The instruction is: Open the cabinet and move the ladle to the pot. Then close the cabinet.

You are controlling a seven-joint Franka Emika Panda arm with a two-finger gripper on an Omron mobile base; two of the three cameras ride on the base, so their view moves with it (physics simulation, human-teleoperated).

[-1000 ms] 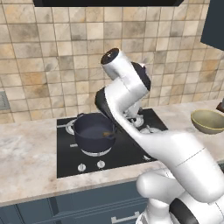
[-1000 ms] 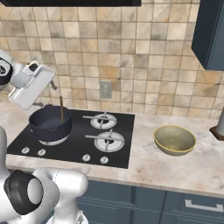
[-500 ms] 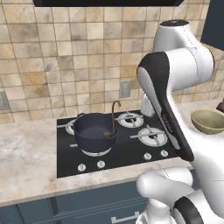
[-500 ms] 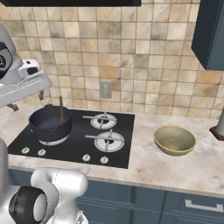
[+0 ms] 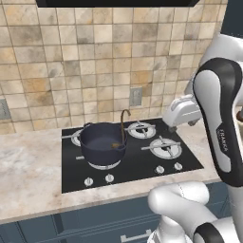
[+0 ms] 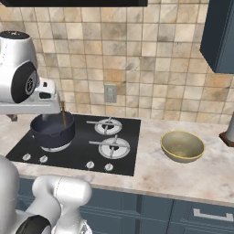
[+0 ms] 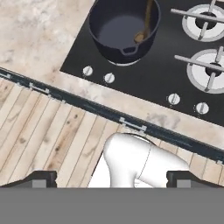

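Observation:
The dark pot (image 5: 102, 144) sits on the front left burner of the black hob. The brown ladle (image 5: 123, 128) rests in it, bowl down, its thin handle leaning up over the right rim. From the right base view, the pot (image 6: 51, 132) and the ladle (image 6: 64, 119) sit just past my arm. My gripper (image 5: 180, 126) hangs in the air right of the pot, open and holding nothing. From above, the hand view looks down on the pot (image 7: 124, 33) and the ladle (image 7: 144, 27), with the gripper (image 7: 111, 177) tips far apart. A corner of the cabinet (image 6: 221, 36) shows at the upper right; whether its doors are open or shut I cannot tell.
An olive-yellow bowl (image 6: 182, 146) stands on the marble counter (image 6: 183, 176) right of the hob (image 6: 109, 155). Two free burners lie on the hob's right half. A wall socket (image 6: 109, 93) is set in the tiled backsplash. Blue-grey drawers run below the counter.
The arm has lifted away from the pot and swung up and to the right. The ladle stays in the pot. The gripper stays open.

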